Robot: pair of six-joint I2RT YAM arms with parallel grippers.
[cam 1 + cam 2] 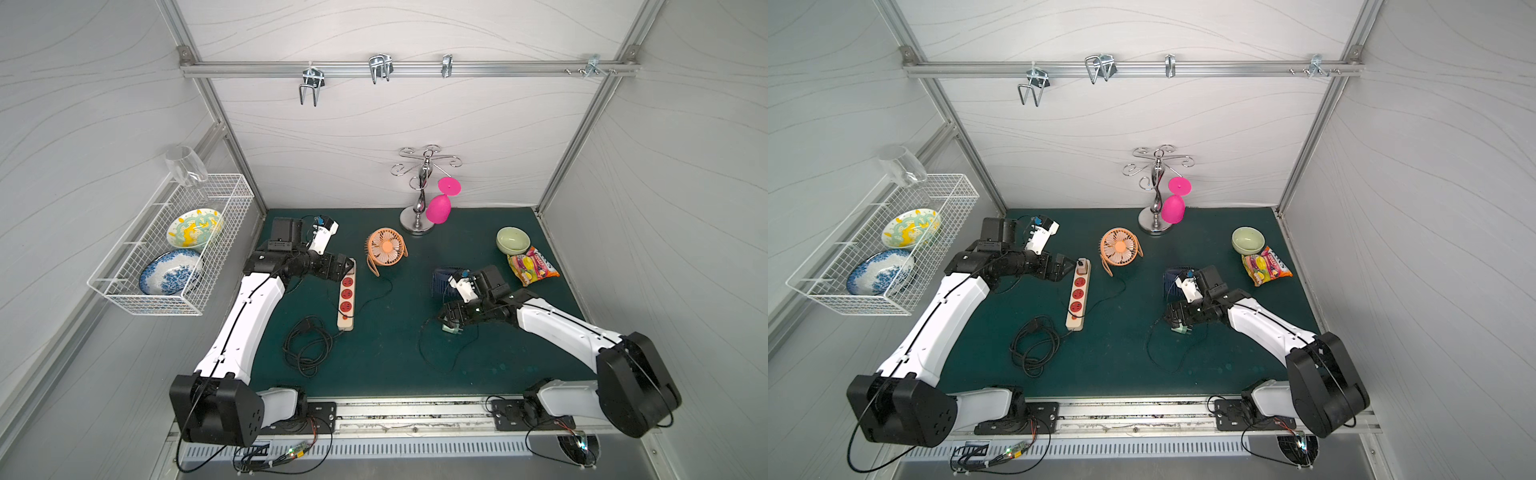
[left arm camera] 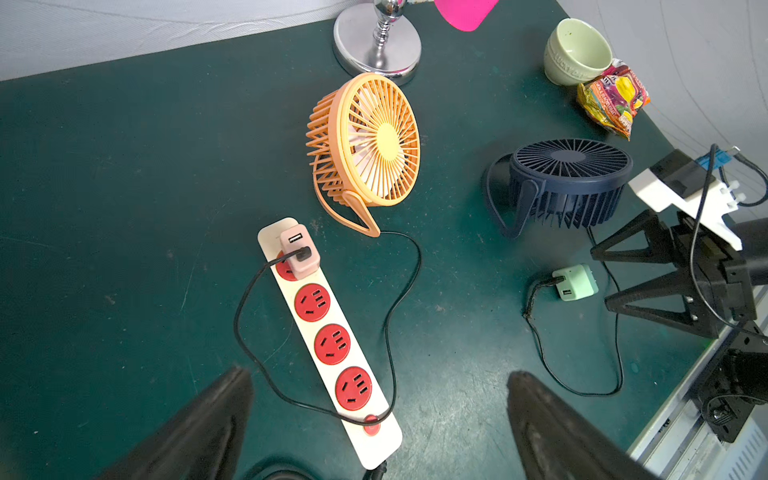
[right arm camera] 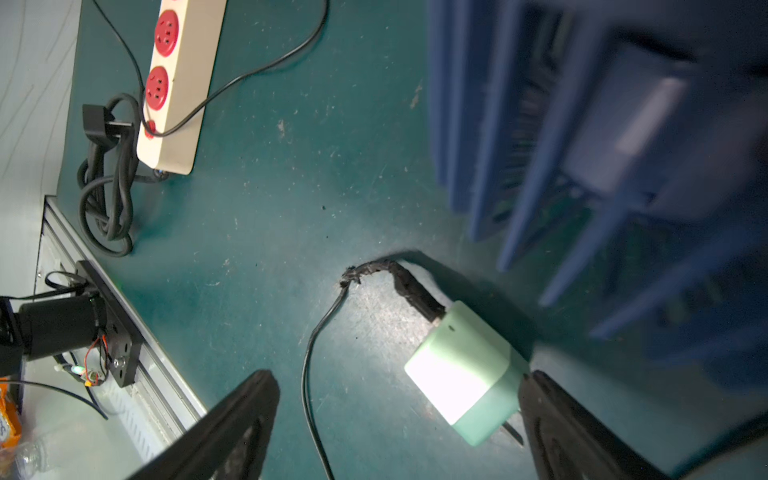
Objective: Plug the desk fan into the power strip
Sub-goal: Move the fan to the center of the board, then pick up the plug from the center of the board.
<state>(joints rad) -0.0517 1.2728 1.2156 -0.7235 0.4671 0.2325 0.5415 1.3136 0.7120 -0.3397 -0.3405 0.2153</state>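
Wide-spread black jaws fill the foreground of both wrist views. Those of the left gripper point(image 2: 378, 376) stand fully apart and hold nothing. Below them the power strip point(image 2: 328, 332) lies flat on the green counter point(image 2: 124, 187). In both top views the strip sits left of the frame's centre, running lengthwise from upper to lower. Its red switch is at the lower end, and its black cord point(image 1: 307, 345) lies coiled to the lower left. A pink adapter point(image 2: 297, 251) is seated in the socket at the strip's upper end, and the other three red sockets are bare. A thin cable runs from this adapter, crosses the strip at the switch and reaches the orange fan point(image 1: 385, 248), which stands upright just right of the strip's upper end. The right gripper point(image 3: 401, 374) is also open wide and grips nothing. A green adapter point(image 3: 465, 370) lies on the counter between its jaws, close to one of them; whether it touches is unclear. A taped black lead leaves this adapter. The dark blue fan point(image 2: 569, 183) stands right next to it, right of centre in the top views. Toward the upper right sit a green bowl point(image 1: 513, 240) and a snack bag point(image 1: 532, 266).
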